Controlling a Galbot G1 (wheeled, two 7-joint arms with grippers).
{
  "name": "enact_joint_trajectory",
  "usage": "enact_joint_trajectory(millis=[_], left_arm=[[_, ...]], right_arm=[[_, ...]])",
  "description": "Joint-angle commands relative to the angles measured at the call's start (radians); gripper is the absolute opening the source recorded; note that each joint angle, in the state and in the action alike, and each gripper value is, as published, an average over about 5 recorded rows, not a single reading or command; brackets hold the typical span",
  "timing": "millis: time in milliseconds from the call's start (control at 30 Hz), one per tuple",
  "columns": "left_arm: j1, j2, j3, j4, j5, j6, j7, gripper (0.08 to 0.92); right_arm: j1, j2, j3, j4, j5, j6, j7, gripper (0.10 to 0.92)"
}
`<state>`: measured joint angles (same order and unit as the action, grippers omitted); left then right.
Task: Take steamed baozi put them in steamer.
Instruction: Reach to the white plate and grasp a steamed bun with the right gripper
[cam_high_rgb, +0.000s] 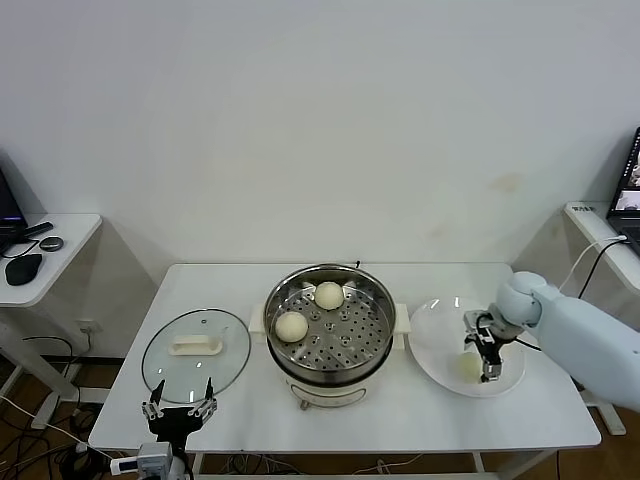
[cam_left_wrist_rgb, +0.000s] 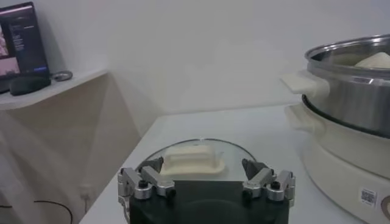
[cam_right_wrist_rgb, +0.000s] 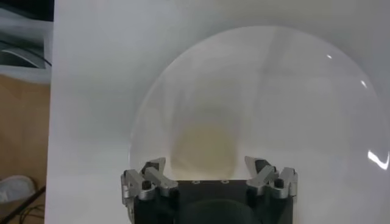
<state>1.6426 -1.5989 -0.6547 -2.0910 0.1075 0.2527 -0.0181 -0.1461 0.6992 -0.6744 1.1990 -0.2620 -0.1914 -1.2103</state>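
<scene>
2 baozi lie on the perforated tray inside the steamer (cam_high_rgb: 329, 334), which stands mid-table: one (cam_high_rgb: 329, 294) toward the far side, the other (cam_high_rgb: 291, 326) nearer the robot's left rim, the 2 apart from each other. A 3rd baozi (cam_high_rgb: 468, 366) sits on the plate (cam_high_rgb: 436, 340) to the steamer's right, near the plate's front edge. The right gripper (cam_high_rgb: 486, 350) hangs over that plate, pointing down, its fingers (cam_right_wrist_rgb: 151, 175) spread wide with nothing between them; from the wrist camera the bun shows as a pale yellowish blur under the gap between the jaws, and whether the fingertips touch it cannot be told. The left gripper (cam_high_rgb: 180, 410) waits at the table's front-left edge, just in front of the glass lid (cam_high_rgb: 159, 362), also wide open and empty. That lid lies flat on the table to the steamer's left, its white handle (cam_left_wrist_rgb: 189, 159) facing up. The steamer's white side handle (cam_left_wrist_rgb: 301, 81) juts toward the lid.
</scene>
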Motion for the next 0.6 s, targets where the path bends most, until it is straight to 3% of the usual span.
enact_joint_trajectory(millis=[33, 300, 600], left_arm=[[-0.003, 0.0, 0.001, 0.004, -0.001, 0.0, 0.0, 0.823], [-0.003, -0.001, 0.004, 0.006, 0.0, 0.0, -0.001, 0.823], [-0.007, -0.001, 0.008, 0.01, 0.0, 0.0, -0.001, 0.823]], right_arm=[[-0.015, 0.016, 0.002, -0.019, -0.013, 0.001, 0.02, 0.823], [-0.016, 0.02, 0.004, -0.02, -0.011, -0.008, 0.027, 0.817], [-0.008, 0.005, 0.012, -0.015, -0.005, -0.012, 0.016, 0.598]])
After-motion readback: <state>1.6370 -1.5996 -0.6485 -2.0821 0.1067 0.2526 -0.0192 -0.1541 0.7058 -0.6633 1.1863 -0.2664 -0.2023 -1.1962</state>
